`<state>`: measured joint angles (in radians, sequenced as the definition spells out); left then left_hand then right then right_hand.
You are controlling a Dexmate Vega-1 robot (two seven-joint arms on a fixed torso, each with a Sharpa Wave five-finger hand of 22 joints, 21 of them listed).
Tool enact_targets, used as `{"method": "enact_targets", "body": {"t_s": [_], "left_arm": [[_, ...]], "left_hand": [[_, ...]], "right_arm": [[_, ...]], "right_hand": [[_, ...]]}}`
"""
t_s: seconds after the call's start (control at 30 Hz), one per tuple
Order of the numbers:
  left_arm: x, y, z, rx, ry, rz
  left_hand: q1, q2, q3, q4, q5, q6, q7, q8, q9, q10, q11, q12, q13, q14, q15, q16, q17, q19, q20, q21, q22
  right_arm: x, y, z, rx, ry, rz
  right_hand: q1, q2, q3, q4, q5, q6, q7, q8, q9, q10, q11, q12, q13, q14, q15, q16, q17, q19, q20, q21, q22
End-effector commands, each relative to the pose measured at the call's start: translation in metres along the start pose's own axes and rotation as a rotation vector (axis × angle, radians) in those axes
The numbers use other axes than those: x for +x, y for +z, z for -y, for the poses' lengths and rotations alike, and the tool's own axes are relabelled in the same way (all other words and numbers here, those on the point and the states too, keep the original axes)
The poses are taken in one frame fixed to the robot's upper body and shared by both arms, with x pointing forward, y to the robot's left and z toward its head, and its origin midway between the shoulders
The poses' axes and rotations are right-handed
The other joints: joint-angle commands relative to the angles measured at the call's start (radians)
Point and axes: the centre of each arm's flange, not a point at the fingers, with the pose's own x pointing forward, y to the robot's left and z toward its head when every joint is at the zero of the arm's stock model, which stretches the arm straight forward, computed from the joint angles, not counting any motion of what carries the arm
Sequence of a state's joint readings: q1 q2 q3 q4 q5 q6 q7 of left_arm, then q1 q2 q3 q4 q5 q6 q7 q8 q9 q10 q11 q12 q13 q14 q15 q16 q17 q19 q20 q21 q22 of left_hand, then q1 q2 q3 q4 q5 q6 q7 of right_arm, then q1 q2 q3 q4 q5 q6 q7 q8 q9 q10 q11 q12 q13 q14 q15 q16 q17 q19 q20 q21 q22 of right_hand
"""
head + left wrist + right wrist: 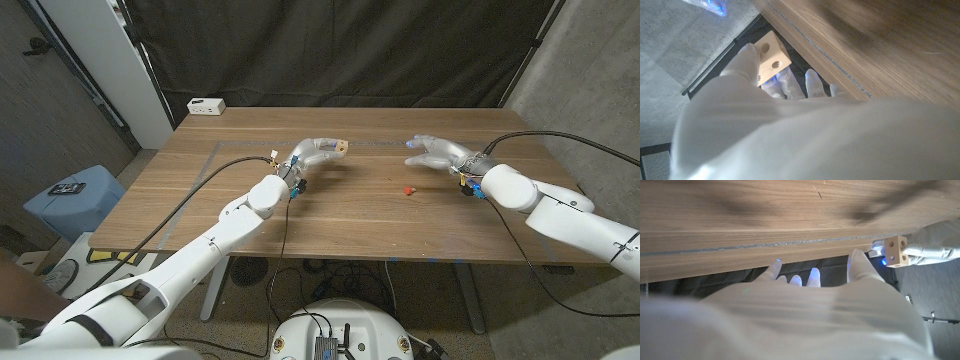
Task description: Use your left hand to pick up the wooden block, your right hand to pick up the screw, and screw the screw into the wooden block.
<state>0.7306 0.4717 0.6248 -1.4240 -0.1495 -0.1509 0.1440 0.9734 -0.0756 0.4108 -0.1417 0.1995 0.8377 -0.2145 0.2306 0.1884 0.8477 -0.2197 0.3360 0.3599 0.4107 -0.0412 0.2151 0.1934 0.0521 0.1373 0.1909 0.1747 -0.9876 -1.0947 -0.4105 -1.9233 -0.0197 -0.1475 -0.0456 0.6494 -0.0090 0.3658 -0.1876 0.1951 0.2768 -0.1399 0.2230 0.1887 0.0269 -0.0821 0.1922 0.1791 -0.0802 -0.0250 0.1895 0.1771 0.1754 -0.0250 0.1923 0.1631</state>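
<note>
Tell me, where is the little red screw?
In the head view the screw lies on the table, right of centre, just short of the right hand.

Pale tan wooden block [340, 147]; red screw [407, 189]; brown wood-grain table [350, 220]; white robot hands; black backdrop [350, 50].

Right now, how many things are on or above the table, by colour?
Wood-coloured: 1, the block in the left hand.
Red: 1, the screw on the table.
White: 1, the box at the far corner.
Total: 3.
</note>
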Motion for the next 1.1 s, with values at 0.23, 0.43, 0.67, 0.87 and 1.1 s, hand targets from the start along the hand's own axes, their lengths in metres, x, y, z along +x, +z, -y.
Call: {"method": "enact_targets", "body": {"t_s": [0.23, 0.43, 0.67, 0.87, 1.1], "left_arm": [[0.003, -0.004, 0.008, -0.054, 0.002, 0.023], [0.007, -0.003, 0.012, -0.061, -0.004, 0.026], [0.013, -0.002, 0.015, -0.065, -0.03, 0.012], [0.019, -0.002, 0.017, -0.068, -0.032, 0.008], [0.024, -0.001, 0.019, -0.055, -0.047, 0.005]], "left_hand": [[0.002, 0.01, -0.006, 0.004, -0.003, 0.01, -0.001, 0.001, 0.002, 0.0, -0.003, -0.004, 0.007, 0.012, -0.102, 0.006, 0.003, 0.003, -0.001, 0.007, 0.003], [0.0, 0.012, -0.008, 0.005, -0.005, 0.018, 0.0, 0.003, 0.002, 0.004, -0.003, -0.003, 0.009, 0.014, -0.103, 0.007, 0.003, 0.003, -0.001, 0.007, 0.004], [0.0, 0.013, -0.01, 0.005, -0.006, 0.022, -0.001, 0.004, 0.002, 0.008, -0.003, -0.002, 0.011, 0.009, -0.101, 0.005, 0.003, 0.0, -0.001, 0.005, 0.004], [0.0, 0.014, -0.012, 0.004, -0.007, 0.024, -0.002, 0.003, 0.002, 0.01, -0.003, -0.003, 0.012, 0.003, -0.101, 0.002, 0.003, -0.002, 0.0, 0.005, 0.004], [0.0, 0.015, -0.013, 0.004, -0.007, 0.025, -0.002, 0.003, 0.002, 0.01, -0.002, -0.004, 0.013, 0.003, -0.101, 0.002, 0.003, -0.004, 0.002, 0.005, 0.004]], "right_arm": [[-0.002, 0.005, 0.005, -0.238, 0.062, -0.001], [-0.002, 0.004, 0.005, -0.288, 0.077, 0.001], [0.0, 0.003, 0.005, -0.354, 0.111, 0.008], [0.003, 0.003, 0.006, -0.424, 0.141, 0.024], [0.006, 0.008, 0.005, -0.53, 0.18, 0.053]], "right_hand": [[0.023, -0.017, 0.002, 0.011, -0.008, 0.008, -0.047, 0.008, 0.007, -0.008, -0.021, -0.007, 0.005, 0.009, -0.015, 0.007, 0.003, 0.021, 0.013, -0.002, 0.002], [0.03, -0.021, 0.002, 0.013, -0.009, 0.013, -0.059, 0.009, 0.008, -0.011, -0.025, -0.007, 0.006, 0.012, -0.018, 0.007, 0.003, 0.025, 0.016, -0.002, 0.002], [0.037, -0.025, 0.002, 0.014, -0.008, 0.017, -0.066, 0.01, 0.009, -0.011, -0.026, -0.007, 0.006, 0.016, -0.02, 0.008, 0.003, 0.03, 0.02, -0.001, 0.002], [0.046, -0.027, 0.004, 0.013, -0.007, 0.016, -0.069, 0.009, 0.01, -0.012, -0.027, -0.007, 0.006, 0.02, -0.022, 0.008, 0.003, 0.037, 0.017, 0.0, 0.002], [0.059, -0.031, 0.006, 0.012, -0.006, 0.01, -0.076, 0.007, 0.011, -0.016, -0.024, -0.008, 0.006, 0.025, -0.023, 0.009, 0.003, 0.042, 0.015, 0.0, 0.003]]}}
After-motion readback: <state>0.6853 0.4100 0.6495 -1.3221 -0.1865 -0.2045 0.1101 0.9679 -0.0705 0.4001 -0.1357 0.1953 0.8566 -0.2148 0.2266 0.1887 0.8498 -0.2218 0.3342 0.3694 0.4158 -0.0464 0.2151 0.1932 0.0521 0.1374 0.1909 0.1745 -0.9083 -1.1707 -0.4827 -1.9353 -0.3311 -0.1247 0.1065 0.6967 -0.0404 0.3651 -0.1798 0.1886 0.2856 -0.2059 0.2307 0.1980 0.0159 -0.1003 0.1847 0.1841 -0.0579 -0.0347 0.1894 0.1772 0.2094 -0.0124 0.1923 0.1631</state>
